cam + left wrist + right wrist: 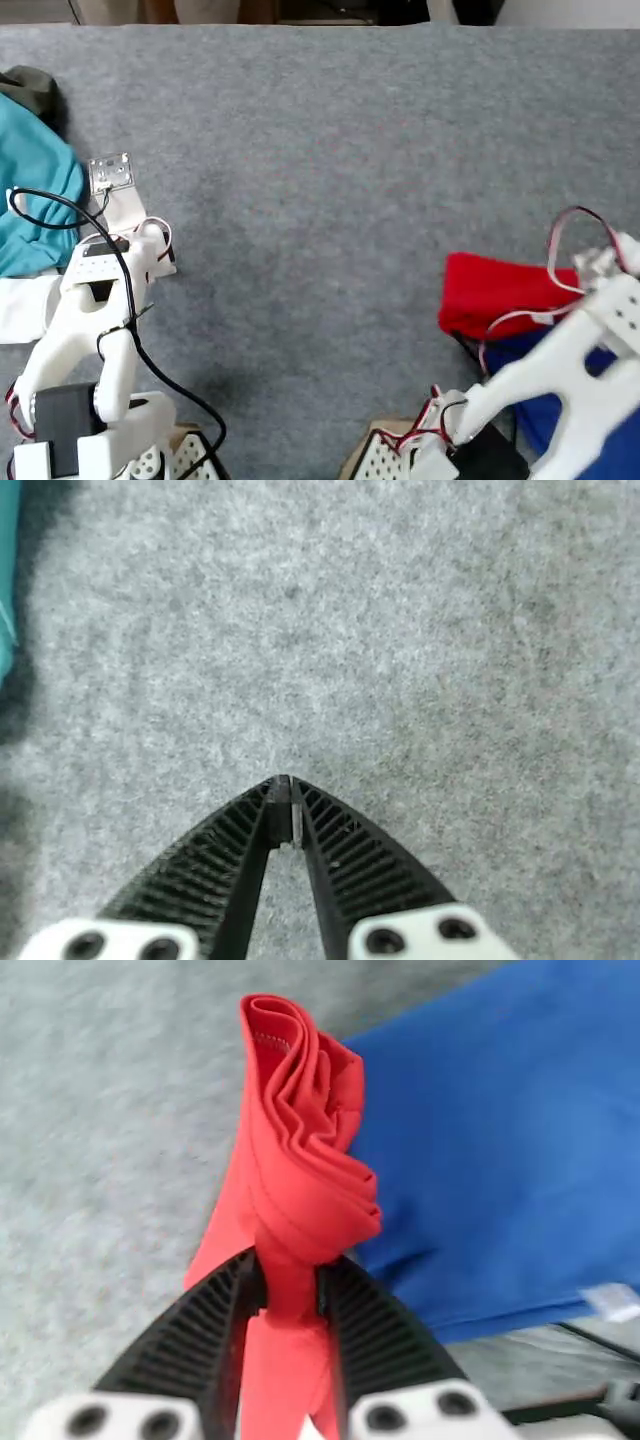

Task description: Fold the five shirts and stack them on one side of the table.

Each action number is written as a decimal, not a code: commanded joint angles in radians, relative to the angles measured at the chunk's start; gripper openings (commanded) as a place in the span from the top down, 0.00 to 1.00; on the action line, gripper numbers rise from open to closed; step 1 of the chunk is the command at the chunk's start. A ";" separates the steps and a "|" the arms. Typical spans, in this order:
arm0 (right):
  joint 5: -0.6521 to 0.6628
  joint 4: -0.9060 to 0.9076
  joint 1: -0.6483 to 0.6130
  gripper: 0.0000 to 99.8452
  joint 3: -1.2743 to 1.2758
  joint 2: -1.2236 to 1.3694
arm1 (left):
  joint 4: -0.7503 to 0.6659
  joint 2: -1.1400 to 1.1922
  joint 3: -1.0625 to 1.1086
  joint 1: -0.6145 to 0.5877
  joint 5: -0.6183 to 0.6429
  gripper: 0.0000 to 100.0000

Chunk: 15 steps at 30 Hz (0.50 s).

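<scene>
At the counter's (330,180) left edge we see a teal shirt (30,195) lying in a loose heap. A dark olive cloth (30,88) sits beside it toward the far edge, and a white cloth (20,305) toward the near edge. Just beside that heap stands the left arm, with a black cable (130,330) looping over it. Its left pincer (280,790) is clenched on nothing, the black ribbed tips meeting over bare grey felt, and a sliver of the teal shirt lies off to one side in the left wrist view.

Well apart, near the counter's right edge and toward its near corner, we find the red shirt (500,290) bunched into folds. It hangs partly over a blue shirt (560,400) that spreads out to the near right corner. The right pincer (290,1290) is grasping the red shirt at a gathered, twisted part, and the cloth bulges out past the tips. Red and white wires (565,235) arch from the right arm over the red shirt, and the arm itself hides much of the blue shirt from above.
</scene>
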 commanded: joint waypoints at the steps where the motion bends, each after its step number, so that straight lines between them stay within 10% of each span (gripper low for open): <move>1: 0.084 0.011 0.157 1.00 -0.035 -0.036 | -0.015 -0.027 -0.003 0.002 -0.018 0.98; 15: 0.344 0.003 0.526 1.00 -0.035 -0.033 | -0.015 -0.027 0.000 0.002 -0.060 0.98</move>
